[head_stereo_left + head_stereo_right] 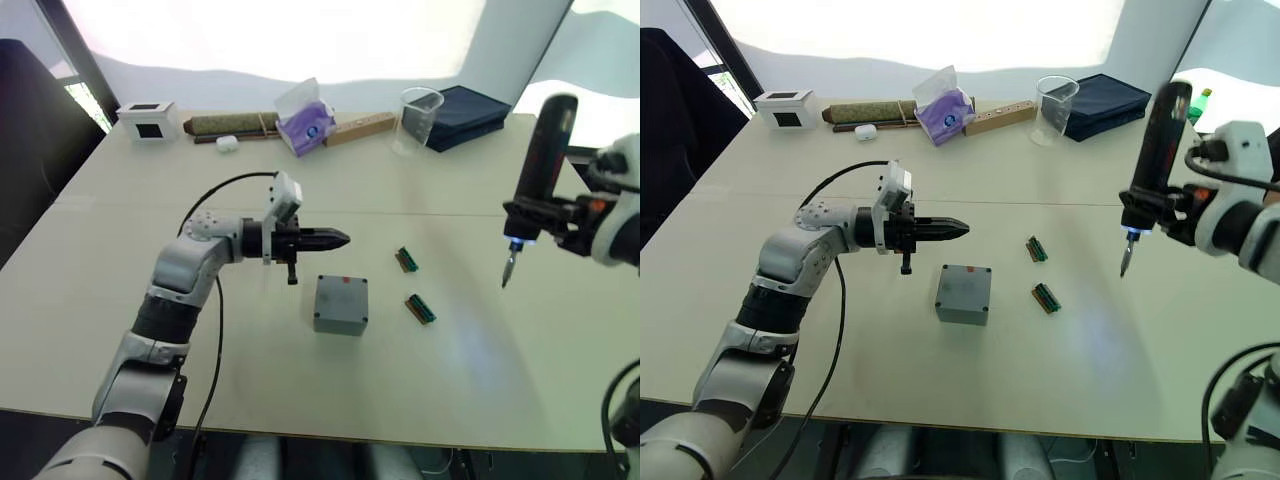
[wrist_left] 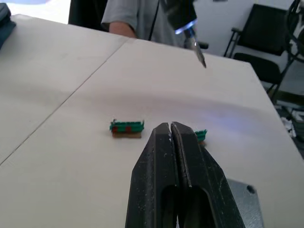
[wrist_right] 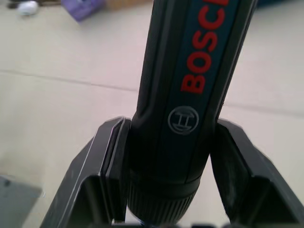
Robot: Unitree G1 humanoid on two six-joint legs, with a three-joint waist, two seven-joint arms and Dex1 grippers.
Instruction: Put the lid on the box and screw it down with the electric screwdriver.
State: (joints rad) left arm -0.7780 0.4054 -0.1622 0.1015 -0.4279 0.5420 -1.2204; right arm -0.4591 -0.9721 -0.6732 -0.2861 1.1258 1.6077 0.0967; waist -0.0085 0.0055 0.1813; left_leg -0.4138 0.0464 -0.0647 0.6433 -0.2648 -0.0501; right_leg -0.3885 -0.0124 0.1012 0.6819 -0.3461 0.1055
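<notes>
The box point(image 1: 341, 305) sits mid-table w/ the lid point(image 1: 343, 293) already on top, edges looking flush as far as I can tell. Both look like cast metal: stiff, dense for the size, smooth sides, so I judge it won't deform but may skate on the table point(image 1: 150, 190) if the bit pushes off-axis. A small red mark shows on the lid's top face; screw holes at the corners are too small to make out, though one shows in the left wrist view.

Left gripper point(image 1: 338, 239) hangs just beside the box, on its far-left side, fingers pressed together w/ nothing between them. If I need to brace the box, I'd pinch it across two opposite side walls, low down, clear of the lid corners.

Right gripper point(image 3: 166, 190) is clamped around the electric screwdriver point(image 1: 540, 170), low on the barrel near the collar. Tool stands near-upright, well to the right of the box, bit point(image 1: 508, 270) in the air, tip light on. Barrel looks rigid, slightly grippy; hold seems firm.

Two green connector bits point(image 1: 413, 285) lie between box and driver — I'd avoid clipping them when I bring the tool across. A person's torso point(image 2: 137, 21) shows beyond the table's edge on the driver's side.
</notes>
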